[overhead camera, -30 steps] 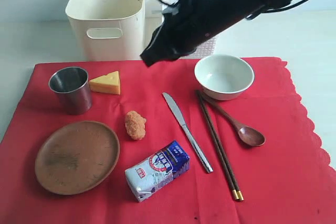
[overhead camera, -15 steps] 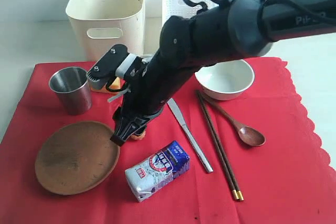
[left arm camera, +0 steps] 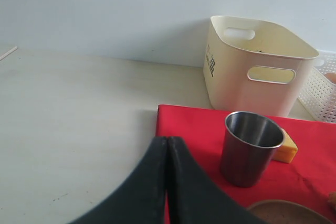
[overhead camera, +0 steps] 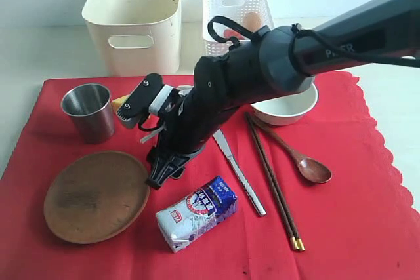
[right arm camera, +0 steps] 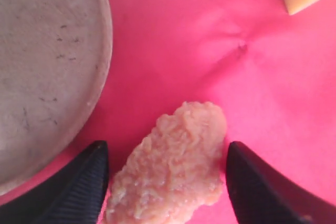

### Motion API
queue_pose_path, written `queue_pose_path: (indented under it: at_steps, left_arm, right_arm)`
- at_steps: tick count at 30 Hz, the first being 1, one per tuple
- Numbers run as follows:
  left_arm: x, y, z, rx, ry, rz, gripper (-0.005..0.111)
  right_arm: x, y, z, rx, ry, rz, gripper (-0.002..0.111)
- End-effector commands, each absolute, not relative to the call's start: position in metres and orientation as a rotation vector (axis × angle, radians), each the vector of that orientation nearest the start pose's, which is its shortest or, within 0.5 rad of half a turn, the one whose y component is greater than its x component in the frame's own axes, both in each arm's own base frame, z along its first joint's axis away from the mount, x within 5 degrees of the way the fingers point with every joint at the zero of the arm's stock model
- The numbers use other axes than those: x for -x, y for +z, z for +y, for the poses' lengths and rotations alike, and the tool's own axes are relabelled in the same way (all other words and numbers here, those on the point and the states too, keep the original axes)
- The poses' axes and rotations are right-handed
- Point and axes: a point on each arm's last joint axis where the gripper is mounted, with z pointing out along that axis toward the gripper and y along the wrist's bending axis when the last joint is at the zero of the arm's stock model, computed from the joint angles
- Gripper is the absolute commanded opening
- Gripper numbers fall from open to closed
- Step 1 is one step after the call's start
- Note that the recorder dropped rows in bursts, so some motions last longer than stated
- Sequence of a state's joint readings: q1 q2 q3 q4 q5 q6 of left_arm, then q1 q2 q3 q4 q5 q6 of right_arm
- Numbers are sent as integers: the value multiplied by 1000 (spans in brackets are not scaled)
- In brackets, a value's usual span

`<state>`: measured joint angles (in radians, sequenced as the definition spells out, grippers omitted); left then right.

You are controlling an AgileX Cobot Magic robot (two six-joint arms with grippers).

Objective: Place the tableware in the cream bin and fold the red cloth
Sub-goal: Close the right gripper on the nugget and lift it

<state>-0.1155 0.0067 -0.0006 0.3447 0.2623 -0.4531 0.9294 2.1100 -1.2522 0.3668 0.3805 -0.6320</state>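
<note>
**Right claw parked over the nugget, tableware all out on the cloth**

So the cream bin (overhead camera: 134, 21) sits on the table just past the far edge of the red cloth (overhead camera: 367, 214), up by its far left corner. The white lattice basket (overhead camera: 220, 4) is right beside it, with an egg (overhead camera: 252, 21) and something reddish in it that I can't make out.

All the tableware is on the cloth:
- The steel cup (overhead camera: 88, 111) stands upright near the far left corner, with the cheese (left arm camera: 286, 149) just beside it.
- The wooden plate (overhead camera: 92, 195) is toward the near left corner.
- The bowl (overhead camera: 298, 104) is by the far edge, half hidden behind the right arm.
- The knife (overhead camera: 243, 181), chopsticks (overhead camera: 275, 191) and spoon (overhead camera: 312, 168) lie side by side mid-cloth.
- The milk packet (overhead camera: 197, 213) is by the near edge.

The right gripper (right arm camera: 168, 177) is down next to the plate's rim, fingers spread wide on either side of the nugget (right arm camera: 173, 156) and not pinching it. The left gripper (left arm camera: 167, 150) is out by the cloth's left edge, fingers pressed flat together with nothing between them.
</note>
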Motion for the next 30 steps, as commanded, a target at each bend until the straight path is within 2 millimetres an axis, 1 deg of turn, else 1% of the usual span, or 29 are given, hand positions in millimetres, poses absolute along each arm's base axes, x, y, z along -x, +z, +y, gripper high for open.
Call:
queue_pose_path:
  at_steps: [1, 3, 4, 11, 13, 15, 20, 23, 26, 30]
  left_arm:
    - [-56, 191, 2, 62, -94, 1724, 2]
    - [-56, 191, 2, 62, -94, 1724, 2]
    - [-56, 191, 2, 62, -94, 1724, 2]
    - [-56, 191, 2, 62, -94, 1724, 2]
    - [-56, 191, 2, 62, -94, 1724, 2]
    - [-56, 191, 2, 62, -94, 1724, 2]
    - [-56, 191, 2, 62, -94, 1724, 2]
    - [-56, 191, 2, 62, -94, 1724, 2]
    - [-56, 191, 2, 62, -94, 1724, 2]
    - [-56, 191, 2, 62, -94, 1724, 2]
  right_arm:
    - [-238, 106, 338, 1596, 360, 2207, 62]
    - [-237, 106, 338, 1607, 356, 2206, 59]
    - [-237, 106, 338, 1615, 350, 2200, 56]
    - [-238, 107, 337, 1626, 341, 2190, 19]
    - [-237, 110, 337, 1629, 345, 2190, 9]
    - [-236, 118, 336, 1627, 352, 2181, 0]
    - [-236, 151, 334, 1620, 344, 2091, 0]
    - [-241, 170, 329, 1578, 338, 2059, 0]
    - [-253, 185, 318, 1507, 326, 2046, 0]
    - [-277, 199, 300, 1372, 308, 2057, 0]
